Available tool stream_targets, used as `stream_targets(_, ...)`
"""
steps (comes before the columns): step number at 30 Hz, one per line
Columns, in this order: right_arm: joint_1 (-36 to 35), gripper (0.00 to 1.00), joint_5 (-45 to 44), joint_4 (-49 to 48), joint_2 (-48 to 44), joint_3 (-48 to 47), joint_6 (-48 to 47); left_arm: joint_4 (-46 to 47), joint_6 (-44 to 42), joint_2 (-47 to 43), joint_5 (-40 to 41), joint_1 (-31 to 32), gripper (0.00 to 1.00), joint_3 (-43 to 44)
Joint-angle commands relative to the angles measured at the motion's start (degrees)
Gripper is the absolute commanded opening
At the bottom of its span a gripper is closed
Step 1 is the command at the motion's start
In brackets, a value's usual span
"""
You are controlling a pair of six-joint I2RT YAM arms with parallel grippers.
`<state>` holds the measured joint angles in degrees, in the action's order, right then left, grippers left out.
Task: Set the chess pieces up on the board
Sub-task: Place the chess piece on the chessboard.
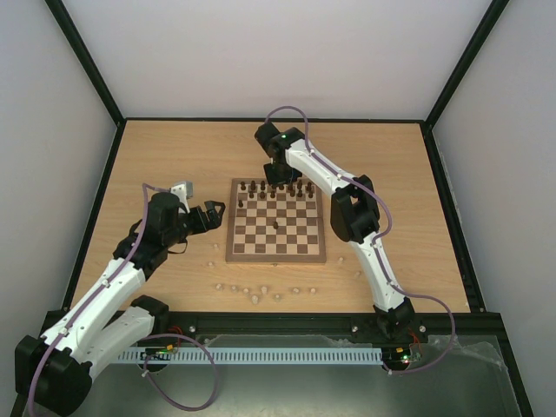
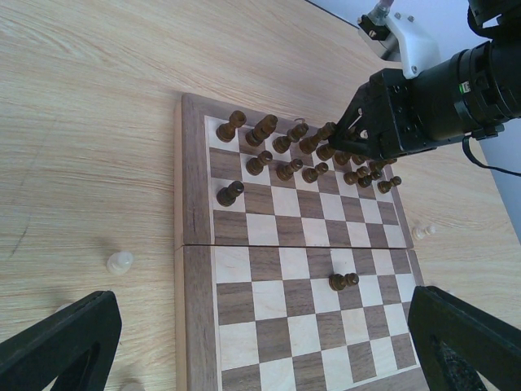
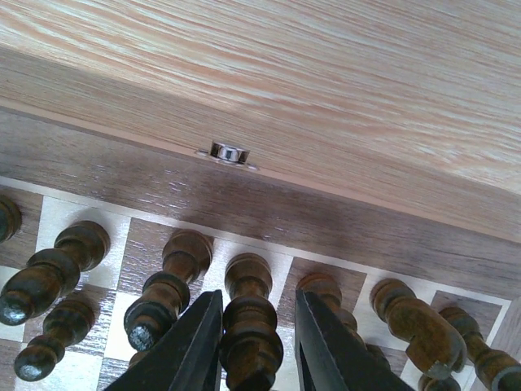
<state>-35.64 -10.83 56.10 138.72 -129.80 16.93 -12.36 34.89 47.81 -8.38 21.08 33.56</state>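
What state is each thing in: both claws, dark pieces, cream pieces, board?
Board: lying flat.
Left claw: open, empty, beside the board.
Right claw: slightly open, straddling a dark back-row piece.
Dark pieces: standing in the two far rows; two strays further in.
Cream pieces: off the board, scattered on the table.

The board (image 1: 291, 248) lies flat, with dark brown and cream squares and a mid-brown border. The dark brown pieces (image 1: 276, 188) stand upright and crowded on its two far rows. A single dark piece (image 1: 241, 203) stands on the third row near the board's left edge. A lone dark piece (image 1: 276, 225) stands near the board's middle. The pale cream pieces (image 1: 254, 298) are scattered off the board, most beyond its near edge, a few beside its left and right edges.
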Motion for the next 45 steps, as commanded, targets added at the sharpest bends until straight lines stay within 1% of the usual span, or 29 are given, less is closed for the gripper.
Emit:
stream_targets(1,-0.29,0.26,-0.57,4.1,0.0,0.16,-0.2,1.02,-0.55,-0.1,-0.14,-0.16,1.0,0.52)
stream_targets(5,-0.24,0.27,-0.19,3.81,-0.52,0.32,-0.23,1.0,-0.55,-0.16,-0.14,-0.16,1.0,0.33)
stream_targets(11,-0.31,0.33,0.2,3.24,-1.78,0.42,-0.17,1.11,-0.51,-0.13,-0.14,-0.16,1.0,0.34)
stream_targets(25,-0.3,0.35,-0.36,2.21,-6.39,0.78,0.17,1.0,-0.52,-0.1,-0.06,-0.16,0.99,0.41)
stream_targets(32,-0.22,0.41,-1.13,2.39,-9.58,1.32,0.71,0.59,-0.47,-0.65,0.12,-0.16,1.0,0.56)
stream_targets(36,-0.24,0.49,-1.17,0.53,-15.18,6.71,1.54,0.54,-0.47,-1.04,0.03,-0.16,0.99,0.82)
stream_targets(40,-0.4,0.62,-0.67,-3.85,-23.12,16.92,2.51,0.24,-0.46,-1.02,-0.12,-0.16,0.99,1.47)
stream_targets(41,-0.46,0.65,-0.66,-4.86,-25.06,20.72,2.76,0.23,-0.44,-0.97,-0.25,-0.11,1.0,1.61)
stream_targets(43,-0.48,0.73,-0.98,-7.22,-29.18,26.58,3.29,0.11,-0.29,-0.94,-0.5,-0.16,0.99,1.85)
stream_targets(44,-0.46,0.8,-1.07,-8.39,-31.12,29.85,3.62,0.0,-0.31,-0.92,-0.56,-0.16,0.99,1.97)
stream_targets(45,-0.48,0.88,-1.11,-9.78,-33.29,33.1,3.9,-0.19,-0.23,-0.88,-0.58,-0.16,0.99,2.03)
